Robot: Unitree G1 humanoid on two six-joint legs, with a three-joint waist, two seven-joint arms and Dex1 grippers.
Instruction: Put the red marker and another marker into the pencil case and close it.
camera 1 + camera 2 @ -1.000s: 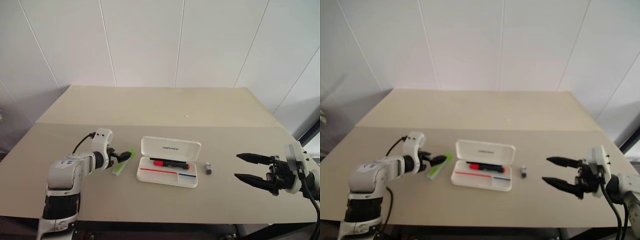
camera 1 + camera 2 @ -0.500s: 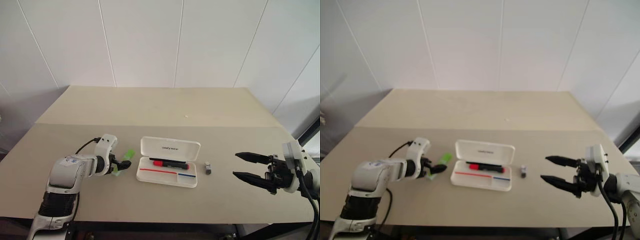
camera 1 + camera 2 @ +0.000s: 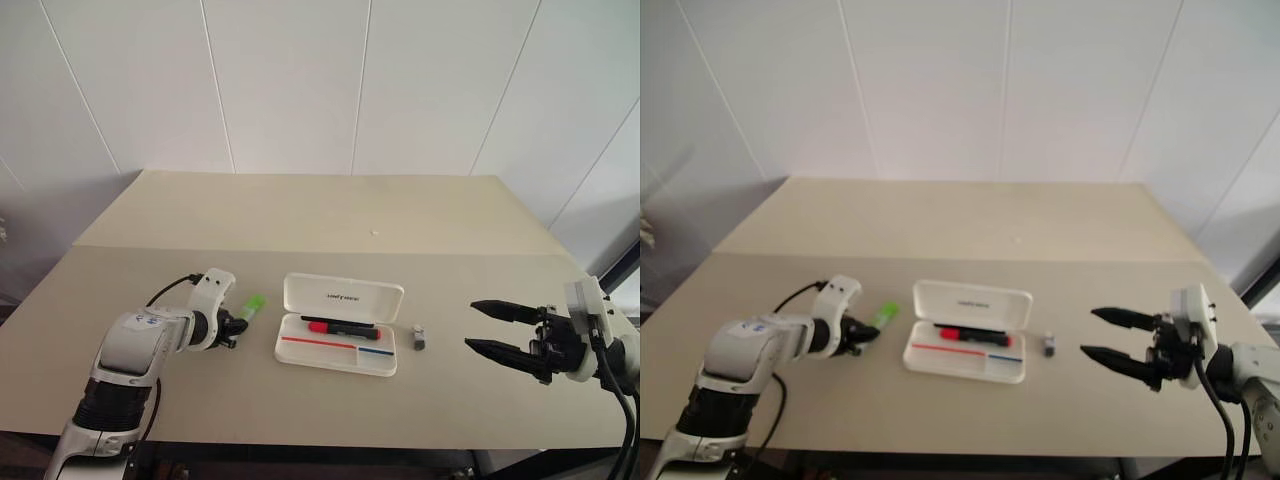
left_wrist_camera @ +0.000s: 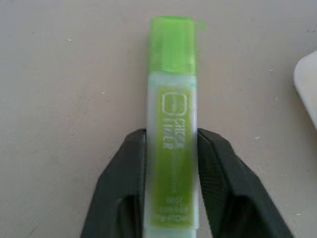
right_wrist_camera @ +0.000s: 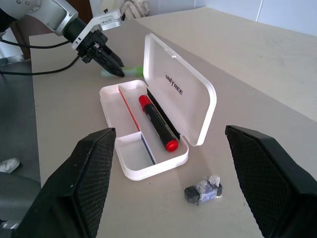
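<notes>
My left gripper (image 4: 171, 148) had its jaws pinched on the green highlighter (image 4: 173, 114), one black finger (image 4: 126, 178) pressed against each side of its barrel. The highlighter lay flat on the tabletop (image 3: 300, 215), its bright green cap pointing away from my wrist, just to the left of the pencil case (image 3: 338, 323) and apart from it. The case sat open near the middle of the tabletop, its white lid (image 5: 181, 94) tilted up on the hinge along the far side. The red marker (image 5: 157, 121) lay inside the long compartment next to the lid, touching the tray floor. A small grey-black block (image 3: 418, 337) rested on the tabletop just to the right of the case. My right gripper (image 3: 497, 328) hung above the right part of the tabletop, well apart from the case, jaws spread wide and holding nothing.
</notes>
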